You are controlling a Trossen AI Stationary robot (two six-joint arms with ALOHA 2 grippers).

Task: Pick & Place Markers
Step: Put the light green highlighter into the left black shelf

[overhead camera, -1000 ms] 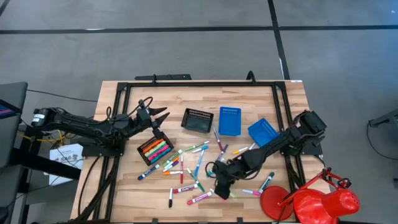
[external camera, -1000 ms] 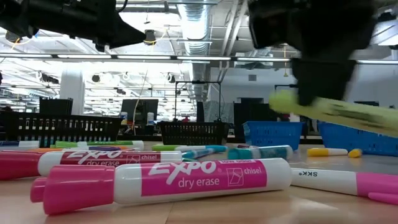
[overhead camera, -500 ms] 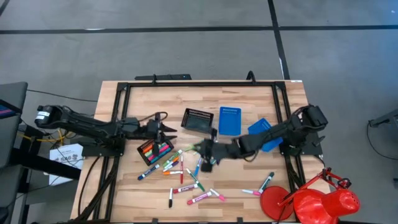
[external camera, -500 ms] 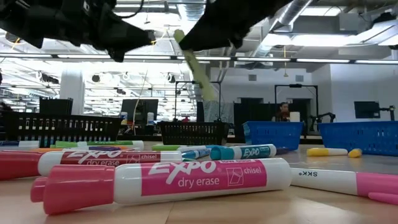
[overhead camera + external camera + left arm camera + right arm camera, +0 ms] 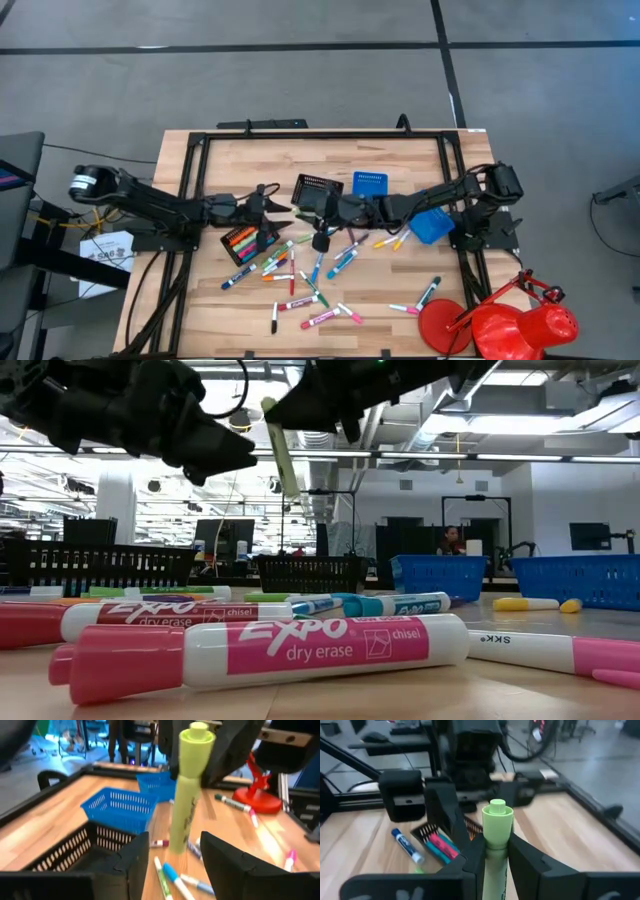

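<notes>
Markers: a yellow-green marker (image 5: 186,785), clamped in the right gripper (image 5: 494,851), has travelled toward eleven o'clock, now just in front of the spread fingers of the left gripper (image 5: 172,862).

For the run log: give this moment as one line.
right gripper: shut on green marker, above table | left gripper: open, facing it | phase: handover

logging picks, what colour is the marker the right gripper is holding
Light yellow-green marker, shut in the right gripper; right wrist view shows it best.
</notes>
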